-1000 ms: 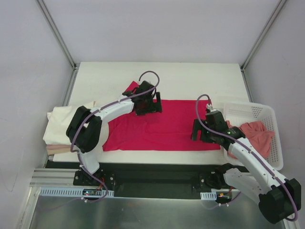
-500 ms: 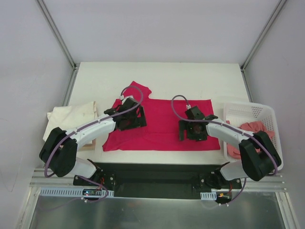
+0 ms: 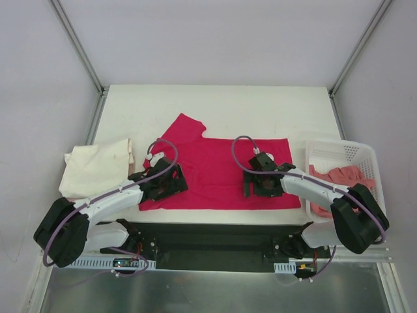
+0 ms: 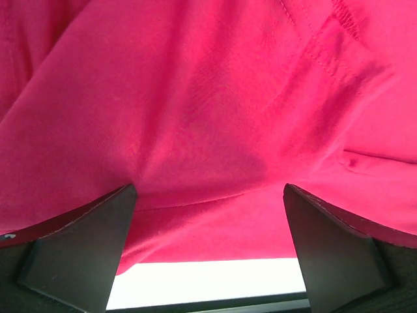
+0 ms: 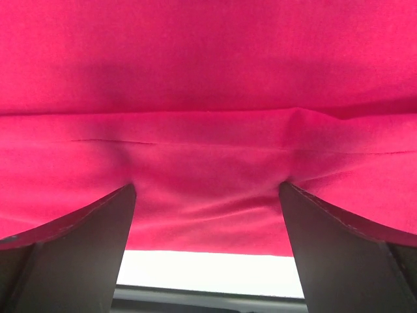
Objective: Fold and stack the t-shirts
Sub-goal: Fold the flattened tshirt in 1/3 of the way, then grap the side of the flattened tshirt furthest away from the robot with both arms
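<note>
The crimson t-shirt [image 3: 215, 171] lies spread flat across the middle of the table [image 3: 260, 107], one sleeve poking out at its far left. The cream-white t-shirt [image 3: 98, 168] sits at the left edge and the salmon-pink t-shirt [image 3: 340, 176] lies in the basket [image 3: 342, 145] on the right.

Both hands are down on the crimson shirt's near hem. The left gripper [image 3: 163, 186] and right gripper [image 3: 262, 184] each have their jaws spread wide, with cloth puckered between the fingers and nothing pinched.

I'd worry the jaws close on too little. The hem runs right at the fingertips in both wrist views, so the cloth could slip out. They could also snag only one layer, which would skew the fold.

A second ago the left gripper was up over the middle of the shirt, and the right was over its right side. Both have since come down to the near hem.
</note>
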You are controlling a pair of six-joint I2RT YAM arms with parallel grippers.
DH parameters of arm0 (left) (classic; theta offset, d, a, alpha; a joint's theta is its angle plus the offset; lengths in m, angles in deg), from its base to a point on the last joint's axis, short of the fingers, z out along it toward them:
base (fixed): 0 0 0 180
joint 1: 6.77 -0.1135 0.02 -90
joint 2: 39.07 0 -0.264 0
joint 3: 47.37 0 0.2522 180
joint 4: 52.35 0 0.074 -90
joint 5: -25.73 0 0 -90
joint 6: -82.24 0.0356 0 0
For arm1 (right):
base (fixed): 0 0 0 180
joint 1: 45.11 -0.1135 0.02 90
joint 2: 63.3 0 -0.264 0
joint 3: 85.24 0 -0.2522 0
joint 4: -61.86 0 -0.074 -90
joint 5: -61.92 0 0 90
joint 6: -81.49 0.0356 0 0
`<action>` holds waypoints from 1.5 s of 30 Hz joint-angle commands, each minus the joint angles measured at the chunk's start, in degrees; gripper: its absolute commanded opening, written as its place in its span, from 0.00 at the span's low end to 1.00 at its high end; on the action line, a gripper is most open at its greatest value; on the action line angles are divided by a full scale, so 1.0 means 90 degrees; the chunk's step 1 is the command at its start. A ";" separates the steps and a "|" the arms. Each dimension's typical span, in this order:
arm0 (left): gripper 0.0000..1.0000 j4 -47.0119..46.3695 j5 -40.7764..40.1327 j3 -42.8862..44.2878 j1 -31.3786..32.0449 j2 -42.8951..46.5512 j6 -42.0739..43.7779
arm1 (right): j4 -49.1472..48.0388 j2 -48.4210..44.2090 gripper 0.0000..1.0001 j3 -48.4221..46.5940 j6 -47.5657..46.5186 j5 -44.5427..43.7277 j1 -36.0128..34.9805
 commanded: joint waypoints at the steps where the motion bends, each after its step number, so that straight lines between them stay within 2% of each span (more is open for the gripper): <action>1: 0.99 0.0753 0.0452 -0.0861 0.0016 0.0550 -0.0663 | 0.0827 -0.0492 0.97 0.0577 0.0463 0.0106 -0.0140; 6: 0.99 0.1066 0.0667 -0.1291 0.0035 0.1496 -0.1044 | 0.0895 -0.0953 0.97 0.0676 0.0375 0.0340 -0.0267; 10: 0.99 0.1271 0.0580 -0.1185 0.0045 0.2191 -0.0899 | 0.1071 -0.1284 0.97 0.0364 0.0238 0.0088 -0.0277; 14: 0.99 0.1369 -0.0005 -0.0221 0.0036 0.2427 -0.0305 | 0.1344 -0.1529 0.97 -0.0571 0.0053 -0.0506 -0.0258; 17: 0.99 0.1379 -0.0591 0.0755 0.0045 0.2047 0.0251 | 0.1783 -0.1539 0.97 -0.1149 -0.0035 -0.1384 -0.0180; 22: 0.99 0.1369 -0.1655 0.2417 -0.0168 0.0457 0.1179 | 0.1911 -0.1384 0.97 -0.2106 -0.0299 -0.1515 0.0443; 23: 1.00 0.1369 -0.1638 0.3029 -0.0334 0.0145 0.1337 | 0.1892 -0.1344 0.97 -0.2194 -0.0396 -0.1302 0.0600; 25: 0.99 0.1369 -0.1414 0.3666 -0.0715 -0.0900 0.1775 | 0.1785 -0.1217 0.97 -0.2370 -0.0504 -0.1037 0.0990; 26: 0.99 0.1379 -0.1142 0.4337 -0.1161 -0.1271 0.1913 | 0.1736 -0.1188 0.97 -0.2400 -0.0582 -0.0833 0.1118; 28: 0.99 0.1379 -0.0954 0.5053 -0.1506 -0.2452 0.2370 | 0.1638 -0.1090 0.97 -0.2449 -0.0660 -0.0705 0.1362; 29: 0.98 0.1417 -0.0973 0.5820 -0.1720 -0.2872 0.2557 | 0.1580 -0.1061 0.97 -0.2459 -0.0748 -0.0656 0.1431; 31: 0.97 0.1524 -0.1032 0.6644 -0.1888 -0.4073 0.3005 | 0.1569 -0.0924 0.97 -0.2478 -0.0807 -0.0646 0.1597; 32: 0.96 0.1699 -0.0945 0.7518 -0.2033 -0.4822 0.3153 | 0.1589 -0.0876 0.97 -0.2498 -0.0846 -0.0626 0.1656; 34: 0.95 0.1769 -0.1012 0.8363 -0.2122 -0.5529 0.3552 | 0.1618 -0.0758 0.97 -0.2498 -0.0865 -0.0645 0.1773; 35: 0.95 0.1769 -0.1099 0.9131 -0.2161 -0.6199 0.3710 | 0.1637 -0.0729 0.97 -0.2498 -0.0885 -0.0636 0.1812; 37: 0.95 0.1867 -0.0974 1.0313 -0.2259 -0.6828 0.4216 | 0.1628 -0.0660 0.97 -0.2469 -0.0944 -0.0607 0.1891; 38: 0.95 0.1867 -0.0915 1.0600 -0.2279 -0.7334 0.4354 | 0.1618 -0.0641 0.97 -0.2449 -0.0944 -0.0607 0.1910; 41: 0.94 0.1877 -0.0672 1.1218 -0.2289 -0.7894 0.4561 | 0.1618 -0.0534 0.97 -0.2410 -0.0963 -0.0548 0.1959; 45: 0.89 0.1877 -0.0514 1.0956 -0.2289 -0.7886 0.4463 | 0.1589 -0.0436 0.97 -0.2352 -0.0973 -0.0489 0.2008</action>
